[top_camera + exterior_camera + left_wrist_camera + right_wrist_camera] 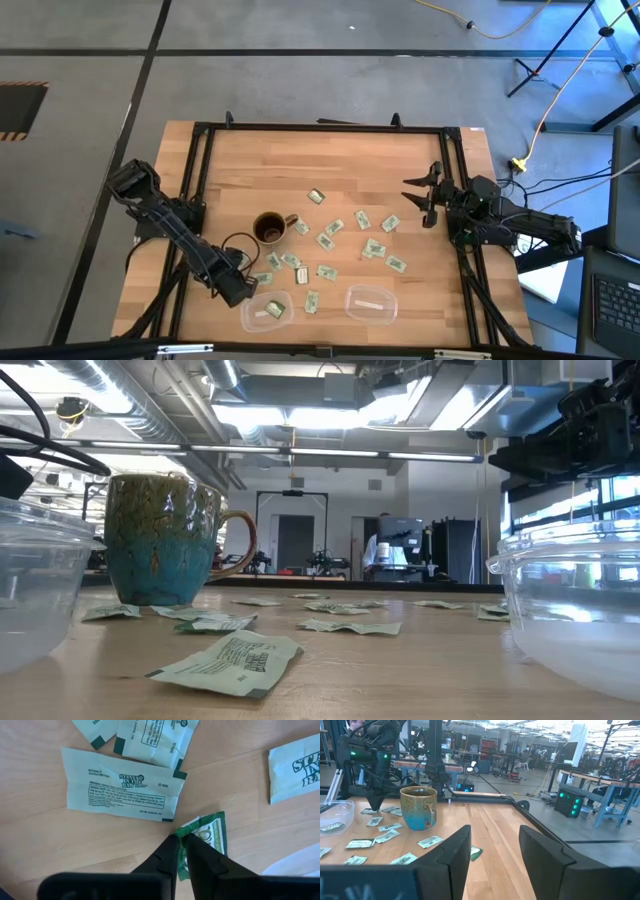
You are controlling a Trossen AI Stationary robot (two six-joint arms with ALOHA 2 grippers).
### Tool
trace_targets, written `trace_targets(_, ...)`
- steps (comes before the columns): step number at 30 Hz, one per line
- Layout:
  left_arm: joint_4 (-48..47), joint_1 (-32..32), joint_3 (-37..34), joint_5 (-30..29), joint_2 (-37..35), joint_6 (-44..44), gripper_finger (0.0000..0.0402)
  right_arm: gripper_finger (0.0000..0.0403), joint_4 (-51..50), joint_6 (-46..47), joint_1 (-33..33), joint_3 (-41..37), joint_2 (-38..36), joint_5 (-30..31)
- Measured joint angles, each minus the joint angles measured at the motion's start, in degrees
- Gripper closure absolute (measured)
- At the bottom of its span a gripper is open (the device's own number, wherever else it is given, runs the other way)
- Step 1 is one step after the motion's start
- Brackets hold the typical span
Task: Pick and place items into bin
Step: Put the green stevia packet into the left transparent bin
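Several small pale green and white packets [330, 240] lie flat on the wooden table, right of the brown mug [270, 228] and in front of it. My left gripper [240, 288] points down near the table's front left, beside a clear bin [286, 298] that holds one packet. It is shut on one green and white packet [212, 827]. My right gripper [425, 200] waits open at the table's right edge, level, with nothing between its fingers [455, 855]. My left gripper pinches the packet's edge [192, 831] between its two fingertips, from above, pointing down. The packet is creased there and runs on between the fingers. Whether it is clear of the table I cannot tell.
A second clear bin [352, 296] stands at the front centre with a white strip inside. More packets [120, 790] lie close around my left gripper. A black frame [320, 128] borders the table. Bare wood lies toward the far edge.
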Motion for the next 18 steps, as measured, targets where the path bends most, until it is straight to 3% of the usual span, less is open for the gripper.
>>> trace_targets(18,-5.0,-0.3,0.9,-1.6,-3.1,5.7,0.0399,0.0232,0.0,0.0,0.0,0.0,0.0,0.0)
